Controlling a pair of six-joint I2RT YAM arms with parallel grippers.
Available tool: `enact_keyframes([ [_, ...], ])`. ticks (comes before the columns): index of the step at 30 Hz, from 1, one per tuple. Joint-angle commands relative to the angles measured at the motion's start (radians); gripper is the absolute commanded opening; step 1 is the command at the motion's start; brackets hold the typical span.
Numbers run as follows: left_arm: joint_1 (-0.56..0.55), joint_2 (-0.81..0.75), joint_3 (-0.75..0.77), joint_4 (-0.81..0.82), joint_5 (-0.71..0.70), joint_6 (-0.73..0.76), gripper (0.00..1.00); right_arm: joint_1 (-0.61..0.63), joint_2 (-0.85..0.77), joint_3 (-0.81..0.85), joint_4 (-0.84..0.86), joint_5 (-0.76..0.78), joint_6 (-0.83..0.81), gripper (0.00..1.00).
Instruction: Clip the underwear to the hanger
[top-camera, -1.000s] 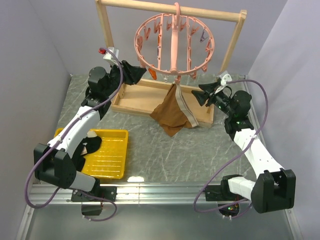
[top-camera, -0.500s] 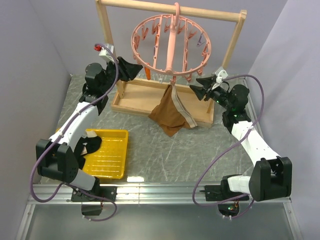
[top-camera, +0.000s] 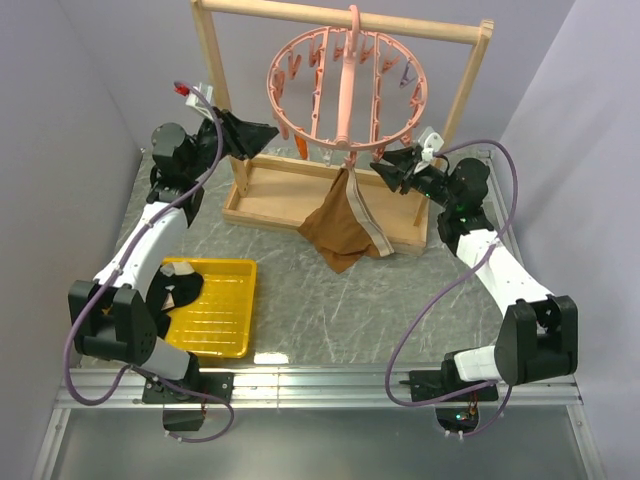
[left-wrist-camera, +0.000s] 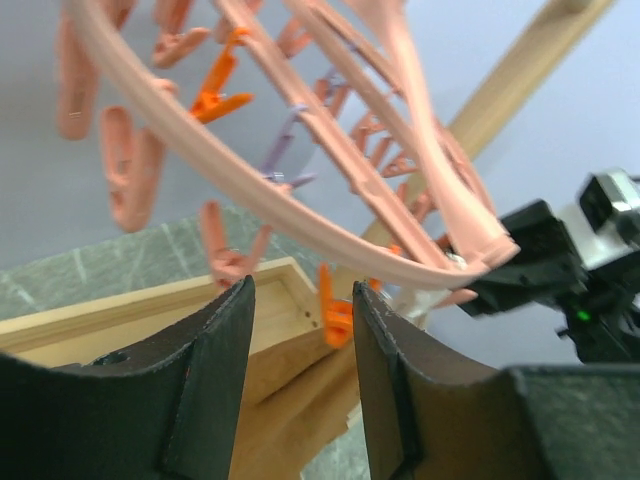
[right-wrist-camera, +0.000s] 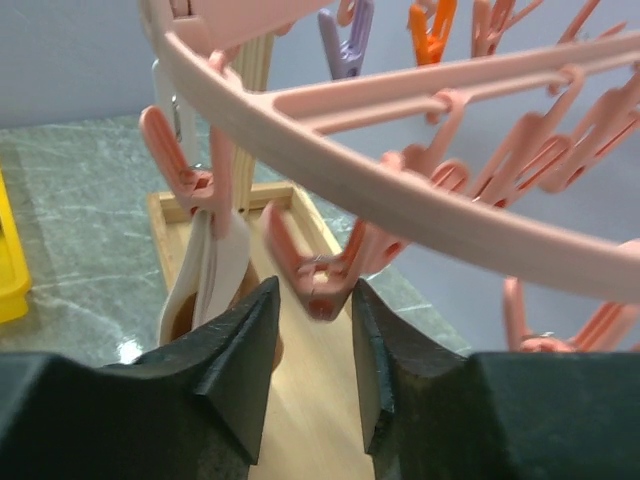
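The pink hanger ring hangs by its hook from the wooden rack's top bar. The brown underwear hangs from one clip at the ring's near rim, its pale waistband pinched there. My left gripper is open at the ring's left rim; in the left wrist view the ring passes above its jaws and an orange clip dangles beyond them. My right gripper is open under the ring's right rim, and a pink clip hangs just between its fingertips.
The wooden rack stands on a wooden base tray at the back. A yellow tray at the near left holds the black garment. Grey walls close in on both sides.
Both grippers have risen and closed in on the ring, the left to its left rim and the right under its right rim. The ring has swayed slightly. The underwear still hangs from its clip.
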Motion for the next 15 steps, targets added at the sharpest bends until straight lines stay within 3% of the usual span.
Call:
enact_keyframes([
  [1, -0.001, -0.084, -0.003, 0.096, 0.132, -0.023, 0.48, 0.011, -0.002, 0.062, 0.036, -0.010, -0.016, 0.38],
  [4, -0.013, -0.113, -0.022, 0.084, 0.187, -0.004, 0.47, 0.017, -0.013, 0.058, 0.030, -0.009, -0.009, 0.31],
  [11, -0.119, -0.201, -0.055, -0.097, 0.211, 0.241, 0.48, 0.083, -0.069, 0.024, -0.030, 0.068, -0.012, 0.28],
  [15, -0.249, -0.244, -0.070, -0.235, 0.026, 0.358, 0.45, 0.132, -0.111, -0.011, -0.054, 0.131, -0.021, 0.27],
])
